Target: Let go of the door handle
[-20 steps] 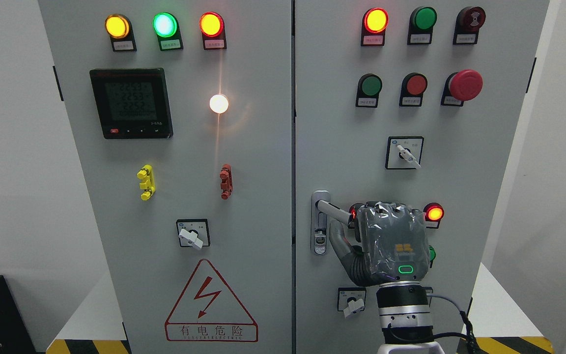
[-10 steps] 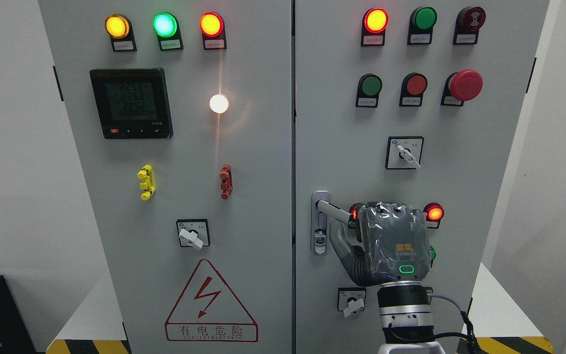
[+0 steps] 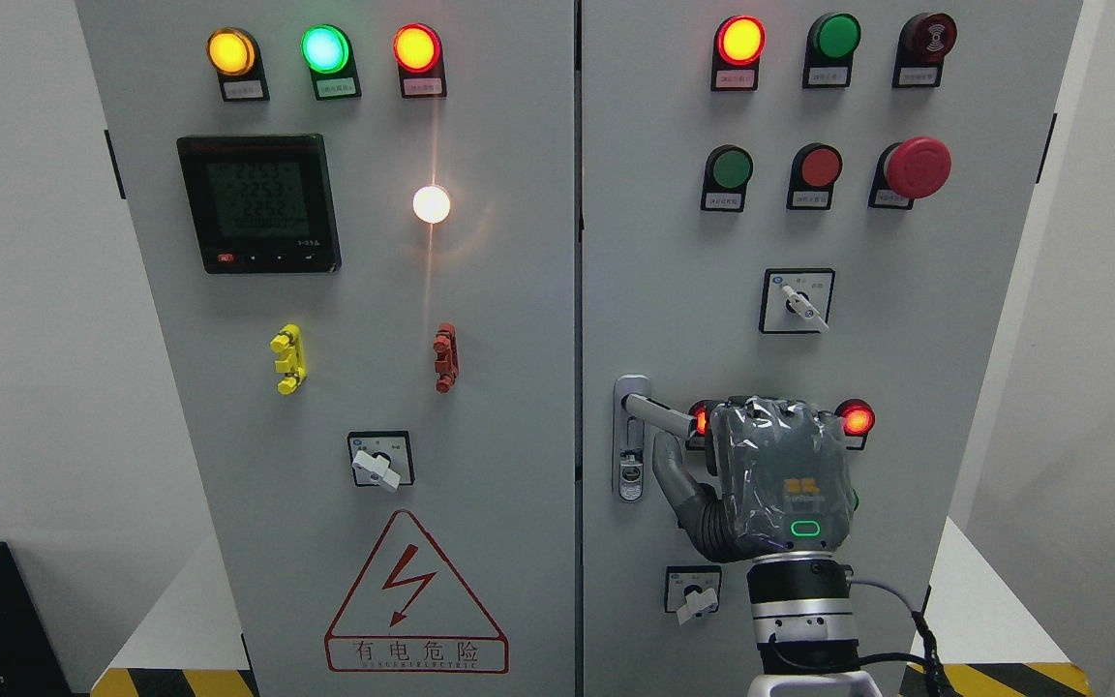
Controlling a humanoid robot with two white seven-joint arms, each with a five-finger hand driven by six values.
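The right hand point(image 3: 778, 484) is up against the lower part of the cabinet's right door point(image 3: 954, 319), its arm rising from the bottom edge right of the middle. Its back, wrapped in clear film with a small green light glowing near the wrist, faces outward. The door handle point(image 3: 659, 414) sits near the left edge of that door: a grey lever swung out from its upright lock plate point(image 3: 629, 455) and pointing right, its far end showing just left of the hand. The fingers curl over the top towards the door but do not wrap the lever's end, while the thumb point(image 3: 676, 476) stands just below the lever; whether it touches the lever I cannot tell. From here it looks like the hand does not have the handle in its grasp.

Two red lamps glow on either side of the knuckles, one point(image 3: 701, 420) just beside the lever and one point(image 3: 856, 419) to the right. A white rotary switch point(image 3: 694, 592) sits lower left of the wrist. The left door point(image 3: 354, 387) carries a digital meter point(image 3: 258, 202) and a lightning warning triangle point(image 3: 414, 598).
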